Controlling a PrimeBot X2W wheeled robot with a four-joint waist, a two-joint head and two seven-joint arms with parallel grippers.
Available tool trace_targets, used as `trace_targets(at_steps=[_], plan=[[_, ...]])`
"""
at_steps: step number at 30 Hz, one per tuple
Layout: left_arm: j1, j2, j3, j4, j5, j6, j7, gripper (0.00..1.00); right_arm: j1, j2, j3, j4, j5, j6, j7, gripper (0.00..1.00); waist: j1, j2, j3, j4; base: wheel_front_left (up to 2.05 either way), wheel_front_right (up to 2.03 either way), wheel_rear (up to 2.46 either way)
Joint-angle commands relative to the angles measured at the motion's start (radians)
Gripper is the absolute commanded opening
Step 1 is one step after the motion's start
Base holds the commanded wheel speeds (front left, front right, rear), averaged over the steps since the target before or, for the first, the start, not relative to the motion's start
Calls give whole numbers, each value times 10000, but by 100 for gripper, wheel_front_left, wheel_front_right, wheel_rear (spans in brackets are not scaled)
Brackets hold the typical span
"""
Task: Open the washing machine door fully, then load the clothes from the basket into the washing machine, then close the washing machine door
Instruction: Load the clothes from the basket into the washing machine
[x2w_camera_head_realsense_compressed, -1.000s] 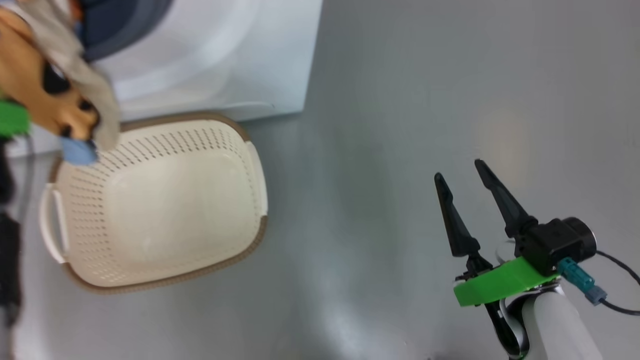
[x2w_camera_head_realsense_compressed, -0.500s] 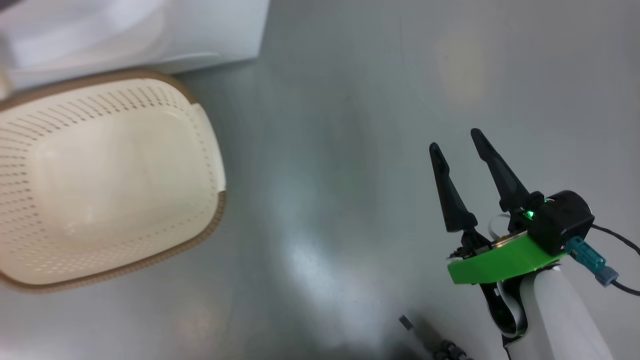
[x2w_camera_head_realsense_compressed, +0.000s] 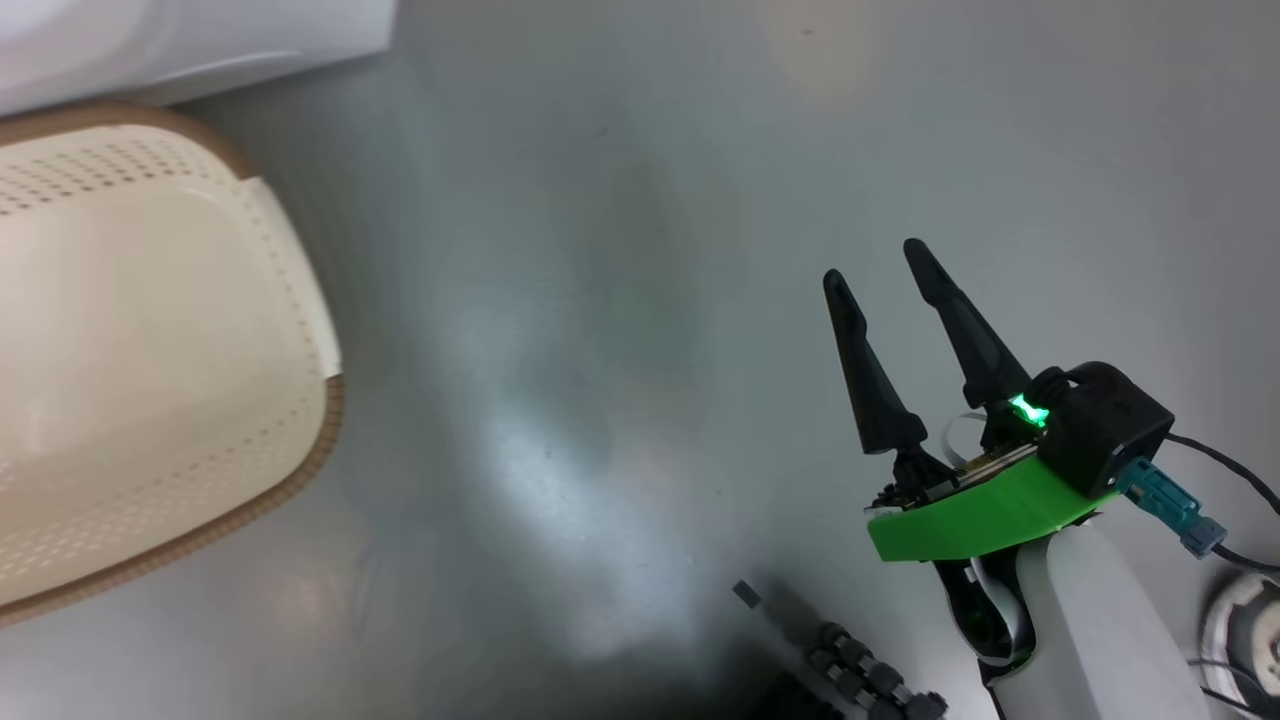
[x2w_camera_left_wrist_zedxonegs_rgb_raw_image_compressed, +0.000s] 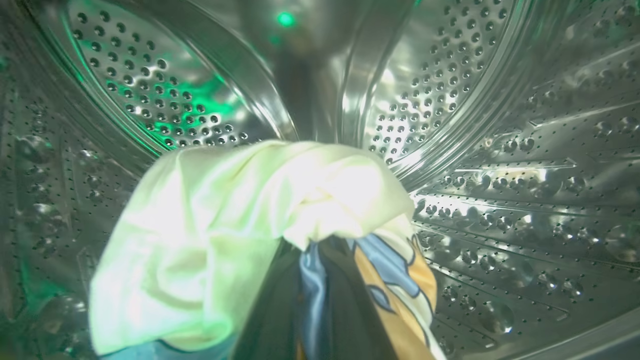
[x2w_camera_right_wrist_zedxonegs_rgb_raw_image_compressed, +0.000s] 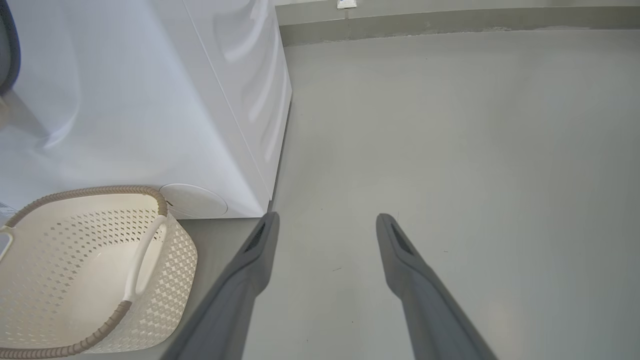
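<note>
Grey floor (x2w_camera_head_realsense_compressed: 600, 250), cream perforated plastic basket (x2w_camera_head_realsense_compressed: 300, 330) on it looks empty since left pincer (x2w_camera_left_wrist_zedxonegs_rgb_raw_image_compressed: 312, 260) is clamped on the cream and blue-orange soft clothes (x2w_camera_left_wrist_zedxonegs_rgb_raw_image_compressed: 225, 215) inside the perforated steel drum (x2w_camera_left_wrist_zedxonegs_rgb_raw_image_compressed: 500, 200), presumably to drop them deep; right pincer (x2w_camera_head_realsense_compressed: 872, 262) hangs open, idle

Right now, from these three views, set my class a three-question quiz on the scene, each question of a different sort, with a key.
1. True or false: the basket is empty.
2. Fill in: the right gripper hangs over the floor with its jaws ___.
3. Where are the clothes? A. In the basket. B. In the right gripper. C. Inside the drum, pinched in the left gripper.
Key: 1 true; 2 open; 3 C.
</note>
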Motion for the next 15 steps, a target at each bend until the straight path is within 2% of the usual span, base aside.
trace_targets(at_steps=[1,7,15], plan=[[-328,586,27,-154,28,-27,10,0,147,-10,222,-212,95,27,-48,100,0,-1,280,-312,0,0,0],[-1388,1013,-453,43,292,-27,-840,0,104,-10,385,-269,297,27,-48,100,0,-1,435,-617,0,0,0],[-2312,876,-1015,736,430,-27,-1312,0,72,-10,428,-286,355,27,-48,100,0,-1,474,-634,0,0,0]])
